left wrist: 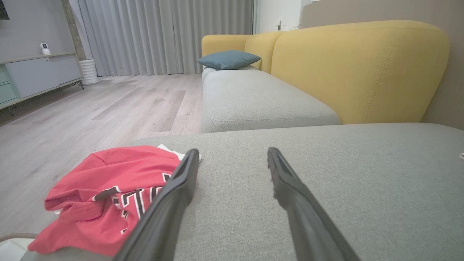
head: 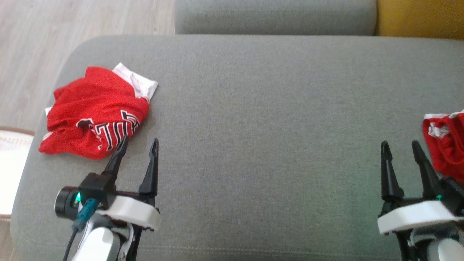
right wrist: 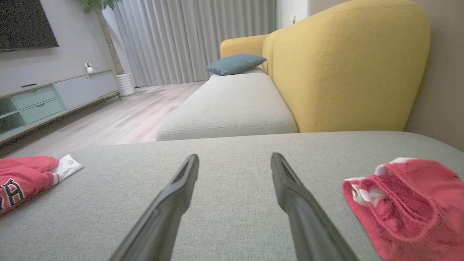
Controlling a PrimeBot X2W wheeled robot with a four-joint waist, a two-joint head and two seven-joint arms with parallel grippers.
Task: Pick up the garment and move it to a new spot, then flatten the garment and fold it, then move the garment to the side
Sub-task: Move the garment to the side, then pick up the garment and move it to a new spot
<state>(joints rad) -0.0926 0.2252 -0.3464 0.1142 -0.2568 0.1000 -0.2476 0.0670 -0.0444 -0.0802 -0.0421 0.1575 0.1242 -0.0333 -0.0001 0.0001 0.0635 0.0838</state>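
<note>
Crumpled red jersey [head: 96, 112] with black-and-white lettering lies at the left of the head view on a grey sofa cushion [head: 261, 108], just beyond the left gripper [head: 140, 139], whose fingers stand apart and empty. Right gripper [head: 399, 143], lower right, is likewise spread and empty, beside a second red garment [head: 447, 145] at the right edge. Jersey looks light, soft and floppy; a raised fold or the white-trimmed hem seems the best pinch point. Its heap runs lower left to upper right, white edge pointing upper right
</note>
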